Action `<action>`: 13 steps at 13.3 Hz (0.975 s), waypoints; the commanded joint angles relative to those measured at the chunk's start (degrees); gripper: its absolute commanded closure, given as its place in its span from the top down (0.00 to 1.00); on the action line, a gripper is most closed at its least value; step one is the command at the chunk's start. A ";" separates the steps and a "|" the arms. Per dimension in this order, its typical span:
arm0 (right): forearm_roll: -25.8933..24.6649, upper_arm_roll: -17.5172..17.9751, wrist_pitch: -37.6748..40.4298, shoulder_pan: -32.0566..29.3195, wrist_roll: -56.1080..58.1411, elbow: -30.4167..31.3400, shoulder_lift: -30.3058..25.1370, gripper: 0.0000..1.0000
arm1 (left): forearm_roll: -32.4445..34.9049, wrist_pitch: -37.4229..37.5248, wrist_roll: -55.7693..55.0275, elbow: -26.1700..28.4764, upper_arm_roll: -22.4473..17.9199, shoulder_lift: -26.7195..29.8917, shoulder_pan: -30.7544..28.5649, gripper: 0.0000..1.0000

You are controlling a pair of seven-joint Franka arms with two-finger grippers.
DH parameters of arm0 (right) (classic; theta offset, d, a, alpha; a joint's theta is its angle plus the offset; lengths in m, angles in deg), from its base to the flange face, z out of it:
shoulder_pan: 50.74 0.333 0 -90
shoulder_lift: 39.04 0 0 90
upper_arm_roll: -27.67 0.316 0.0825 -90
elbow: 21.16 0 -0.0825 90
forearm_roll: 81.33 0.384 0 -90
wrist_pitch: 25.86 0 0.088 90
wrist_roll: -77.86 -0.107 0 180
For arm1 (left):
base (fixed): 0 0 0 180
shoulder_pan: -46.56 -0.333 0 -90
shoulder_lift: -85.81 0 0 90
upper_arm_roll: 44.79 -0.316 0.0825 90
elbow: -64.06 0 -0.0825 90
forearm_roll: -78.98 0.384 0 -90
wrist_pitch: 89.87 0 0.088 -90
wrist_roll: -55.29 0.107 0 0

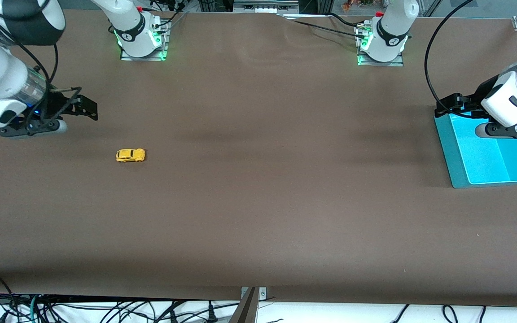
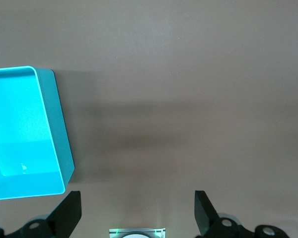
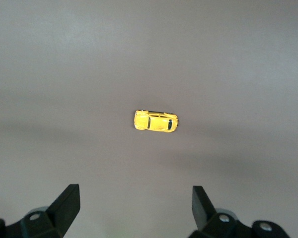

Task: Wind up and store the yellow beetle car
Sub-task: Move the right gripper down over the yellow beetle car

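Front view is showing the tiny bright yellow beetle-shaped toy car (image 1: 130, 155) sitting on the brown table (image 1: 258, 202), long axis running end to end, near the released right pincer (image 1: 85, 107); left pincer (image 1: 453, 105), also released, is waiting over the turquoise plastic tray (image 1: 487, 154).

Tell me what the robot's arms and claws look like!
Both arms are white with dark grey joints, and black cables run along them. Each base glows green. The right claw and left claw are black, each with two flat fingers.
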 commanded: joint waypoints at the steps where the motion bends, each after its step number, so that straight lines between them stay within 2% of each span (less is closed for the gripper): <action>1: -0.45 0.10 -5.96 0.64 1.04 5.53 0.01 1.00 | -1.09 0.57 1.51 -1.83 0.40 -0.93 -0.63 1.00; 3: -0.45 0.10 -14.03 0.64 4.80 13.25 -1.39 1.00 | -1.09 1.79 1.60 -1.74 0.40 -0.93 -0.80 1.00; 5: -0.45 0.10 -19.50 0.55 11.38 18.20 -1.40 1.00 | -1.09 3.56 1.86 -1.92 0.40 -1.28 -0.54 1.00; 8: -0.63 0.10 -23.03 0.55 24.72 21.11 0.53 1.00 | -1.09 3.65 4.21 -2.01 0.58 -1.28 0.25 1.00; 13: -0.80 0.10 -33.82 0.20 59.34 22.43 8.25 1.00 | -1.09 3.65 19.59 -1.92 0.58 -2.33 0.34 1.00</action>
